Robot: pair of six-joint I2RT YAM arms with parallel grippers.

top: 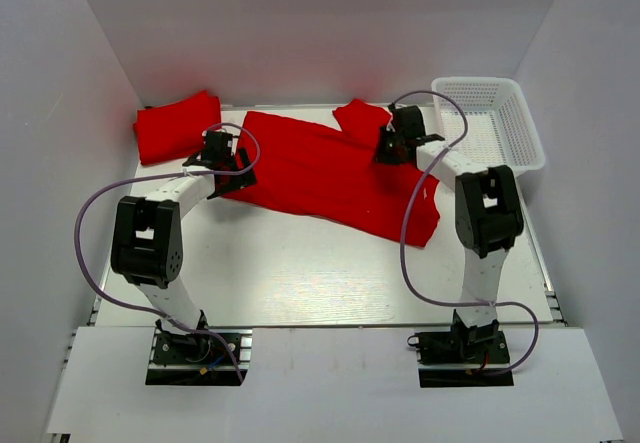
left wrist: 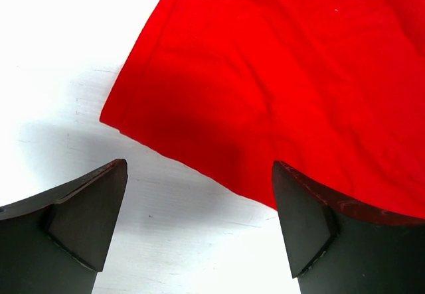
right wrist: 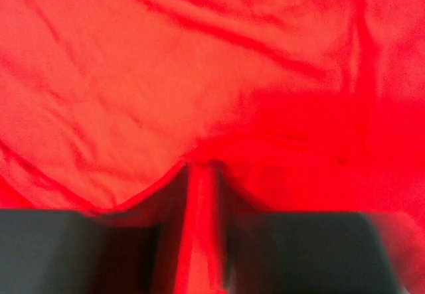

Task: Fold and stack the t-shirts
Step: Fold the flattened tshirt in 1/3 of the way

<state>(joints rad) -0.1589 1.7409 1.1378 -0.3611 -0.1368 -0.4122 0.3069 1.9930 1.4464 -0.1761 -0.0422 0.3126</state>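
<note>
A large red t-shirt (top: 320, 175) lies spread across the middle of the table. A second red t-shirt (top: 177, 127) lies folded at the back left. My left gripper (top: 226, 169) is open at the spread shirt's left edge. In the left wrist view it (left wrist: 199, 204) has bare table between its fingers, and the shirt's corner (left wrist: 265, 88) lies just ahead. My right gripper (top: 392, 143) is on the shirt's back right part near a sleeve (top: 360, 117). In the right wrist view it (right wrist: 199, 218) is opening around a pinched ridge of red cloth (right wrist: 199, 55).
A white plastic mesh basket (top: 524, 135) stands at the back right, just beyond the right arm. White walls enclose the table on the left, back and right. Purple cables loop from both arms over the table.
</note>
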